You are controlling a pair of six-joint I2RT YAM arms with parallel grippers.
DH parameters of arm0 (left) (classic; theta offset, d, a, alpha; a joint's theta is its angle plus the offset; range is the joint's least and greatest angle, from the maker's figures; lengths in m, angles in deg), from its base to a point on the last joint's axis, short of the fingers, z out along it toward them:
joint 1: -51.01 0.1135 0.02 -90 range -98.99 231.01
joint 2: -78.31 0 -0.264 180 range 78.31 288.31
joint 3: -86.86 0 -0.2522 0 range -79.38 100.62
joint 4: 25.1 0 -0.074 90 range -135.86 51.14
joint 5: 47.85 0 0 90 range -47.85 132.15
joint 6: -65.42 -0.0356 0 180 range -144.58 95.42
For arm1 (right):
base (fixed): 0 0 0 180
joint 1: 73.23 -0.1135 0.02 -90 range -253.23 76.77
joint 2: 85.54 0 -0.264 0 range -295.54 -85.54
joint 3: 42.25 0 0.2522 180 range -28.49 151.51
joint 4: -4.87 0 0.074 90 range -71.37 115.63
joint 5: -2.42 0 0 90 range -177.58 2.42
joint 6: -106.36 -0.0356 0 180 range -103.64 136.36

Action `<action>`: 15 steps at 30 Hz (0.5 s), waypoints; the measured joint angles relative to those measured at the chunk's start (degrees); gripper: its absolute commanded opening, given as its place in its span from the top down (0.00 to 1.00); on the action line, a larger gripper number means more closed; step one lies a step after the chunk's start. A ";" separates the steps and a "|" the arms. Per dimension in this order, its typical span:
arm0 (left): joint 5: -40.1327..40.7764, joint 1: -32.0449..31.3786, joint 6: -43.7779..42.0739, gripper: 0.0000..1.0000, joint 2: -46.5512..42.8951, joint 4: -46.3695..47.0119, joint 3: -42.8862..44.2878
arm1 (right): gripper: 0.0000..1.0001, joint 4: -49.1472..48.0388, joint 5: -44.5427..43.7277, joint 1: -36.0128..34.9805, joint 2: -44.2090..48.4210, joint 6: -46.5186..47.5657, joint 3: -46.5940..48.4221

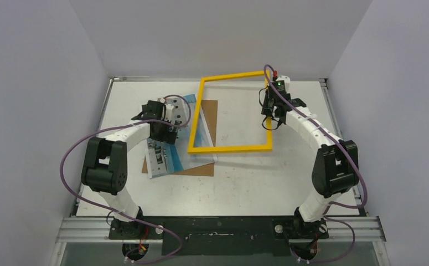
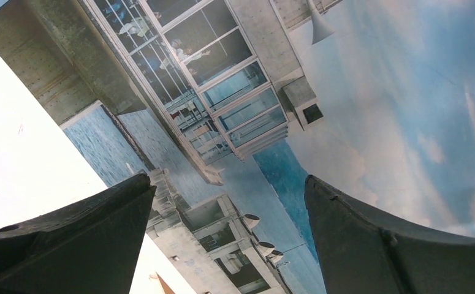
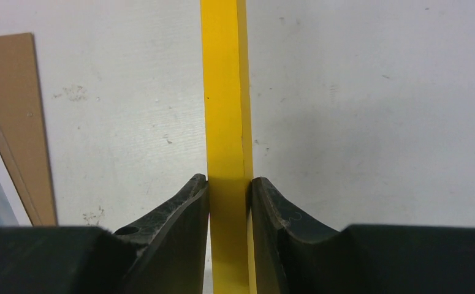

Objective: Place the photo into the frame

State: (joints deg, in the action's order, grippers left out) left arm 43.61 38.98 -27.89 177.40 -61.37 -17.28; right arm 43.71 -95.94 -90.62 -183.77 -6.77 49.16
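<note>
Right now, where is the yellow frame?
In the top view the frame is in the middle of the table, its right bar pinched by the right fingers. Its left bar overlaps the photo, which lies on the brown board.

The white table [image 1: 245,183] is scuffed with faint grey marks. A brown panel [image 1: 211,119] lies flat on it, left of centre. The photo [image 1: 165,160] lies face up on that panel.

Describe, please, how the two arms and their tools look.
Both the left arm and right arm have white links with bulky black joints and a purple cable looping along each. The left tool and right tool have black, tapering, matte fingers. A green light glows on the right wrist.
</note>
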 measured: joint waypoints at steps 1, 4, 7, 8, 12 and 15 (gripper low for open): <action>-0.02 -0.13 0.02 0.07 0.00 0.00 0.02 | 0.95 0.66 -0.31 0.70 1.09 0.00 0.04; -0.20 -1.16 0.07 0.08 0.00 -0.31 0.61 | 0.95 3.15 -1.60 2.05 3.82 0.04 0.22; -0.22 -3.34 0.13 0.07 0.15 -0.90 3.15 | 0.95 6.82 -3.26 2.86 5.90 0.52 1.36; -0.20 -4.13 0.15 0.07 0.35 -0.98 4.28 | 0.95 8.00 -3.80 3.17 6.51 0.85 1.88; 0.24 -8.61 0.31 0.07 3.21 -0.70 10.99 | 0.95 11.52 -6.54 4.17 10.05 2.01 2.82; 0.57 -11.54 1.07 0.08 6.19 -0.55 15.06 | 0.95 14.01 -9.44 4.98 12.79 2.51 2.82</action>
State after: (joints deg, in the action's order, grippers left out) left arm 44.17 27.44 -26.82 183.58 -61.91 -2.22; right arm 57.72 -105.38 -85.64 -170.99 -4.26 51.98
